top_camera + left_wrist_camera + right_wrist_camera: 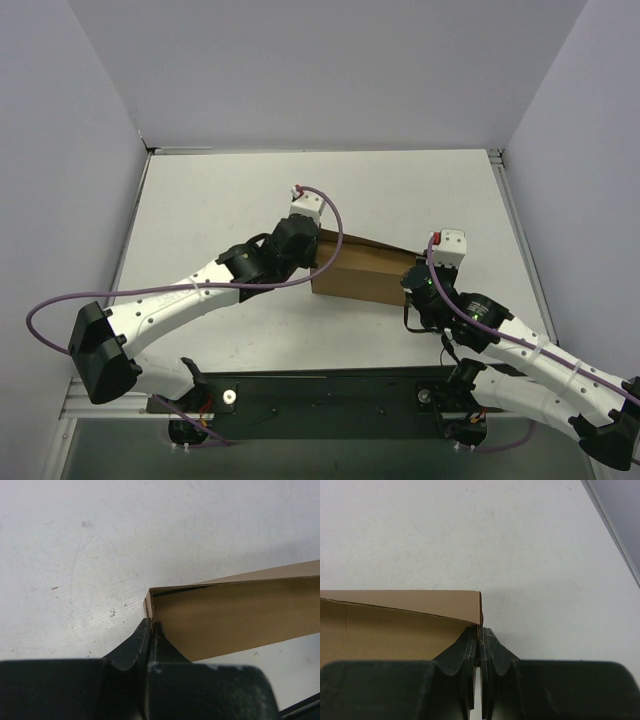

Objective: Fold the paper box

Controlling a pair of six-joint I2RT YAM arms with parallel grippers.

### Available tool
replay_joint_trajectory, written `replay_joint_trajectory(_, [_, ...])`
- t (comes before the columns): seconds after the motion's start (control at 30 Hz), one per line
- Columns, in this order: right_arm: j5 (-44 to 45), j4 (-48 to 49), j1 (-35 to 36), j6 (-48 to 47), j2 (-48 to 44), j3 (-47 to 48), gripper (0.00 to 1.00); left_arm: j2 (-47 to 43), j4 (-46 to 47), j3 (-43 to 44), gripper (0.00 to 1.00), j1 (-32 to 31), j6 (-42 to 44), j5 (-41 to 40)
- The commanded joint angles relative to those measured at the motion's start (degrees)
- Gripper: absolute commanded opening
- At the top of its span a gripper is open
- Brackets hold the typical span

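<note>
From my feed, the white surface [220,200] is boxed in by plain pale grey panels: a back wall [330,70] beyond it, a left wall [60,180] and a right wall [590,150] flanking it. A metal rail [320,151] lines its far edge. Even, soft light; faint scuffs [112,612] speckle the surface.

Two robot arms, the left arm [165,308] and right arm [550,370], have white shells dotted with small dark screws and bulky black joints. A purple cable [50,304] runs along each. The left gripper [150,626] is matte black, with tapered fingers.

Paper box [365,272] on white table [220,200]
</note>
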Motion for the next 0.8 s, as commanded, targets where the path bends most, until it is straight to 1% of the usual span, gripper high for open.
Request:
replay_joint_trajectory(0.0, [-4.13,-5.69,0.41,0.3,1.93,-1.84,0.0,0.4,1.03,-1.35,0.0,-1.83,-0.37,-0.58])
replay_joint_trajectory(0.2, [-4.13,-5.69,0.41,0.39,1.93,-1.76,0.0,-0.83,4.02,-5.47,0.0,-3.76,-2.48,-3.39])
replay_joint_trajectory(0.33, [-4.21,-5.6,0.41,0.39,2.11,-1.84,0.0,-1.53,6.13,-8.2,0.0,-3.86,-4.85,-2.0])
replay_joint_trajectory(0.47, [-4.22,-5.6,0.41,0.39,1.67,-1.93,0.0,-1.01,6.22,-10.05,0.0,-4.56,-4.95,-2.69])
replay_joint_trajectory(0.77, [-4.04,-5.6,0.41,0.39,1.05,-2.02,0.0,-1.53,7.1,-17.17,0.0,-6.4,-4.42,-6.03])
